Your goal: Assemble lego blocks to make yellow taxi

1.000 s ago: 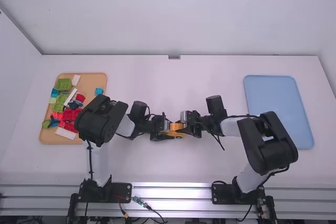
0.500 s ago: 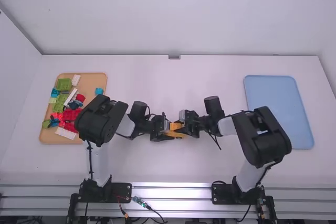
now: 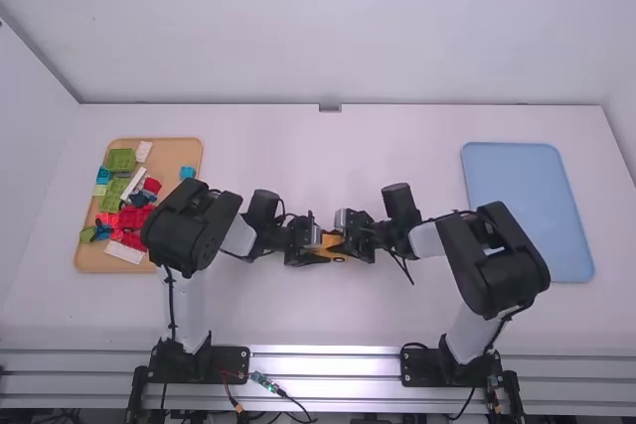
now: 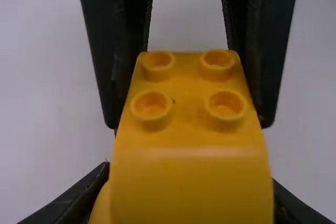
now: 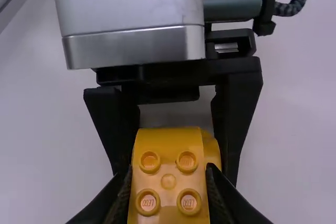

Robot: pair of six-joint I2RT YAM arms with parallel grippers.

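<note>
High view: a tan tray [image 3: 185, 263] lies well apart from the left gripper [image 3: 319, 248], out to its left and reaching farther forward, and holds green blocks [image 3: 121, 160], red blocks [image 3: 135, 217], white blocks [image 3: 143, 151] and blue blocks [image 3: 187, 173], the red ones heaped toward the middle. A blue tray [image 3: 527, 161] lies well apart from the right gripper [image 3: 342, 243], to its right and farther forward. Between the two grippers, which face each other just above or at the white table [image 3: 328, 315] (which of these cannot be told), is the yellow body [image 3: 332, 242]. Left wrist view: the left gripper pinches the yellow body from both sides, four studs [image 4: 224, 103] showing beyond a smooth, curved face. Right wrist view: the right gripper also pinches the yellow body, a studded face toward the camera and a rounded part beside it. Partly hidden are the tan tray's near right portion, behind the left arm [image 3: 189, 225], and the blue tray's near left corner, behind the right arm [image 3: 502, 260]; the yellow body is cut off at the bottom edge of both wrist views, and its seams are hard to make out
</note>
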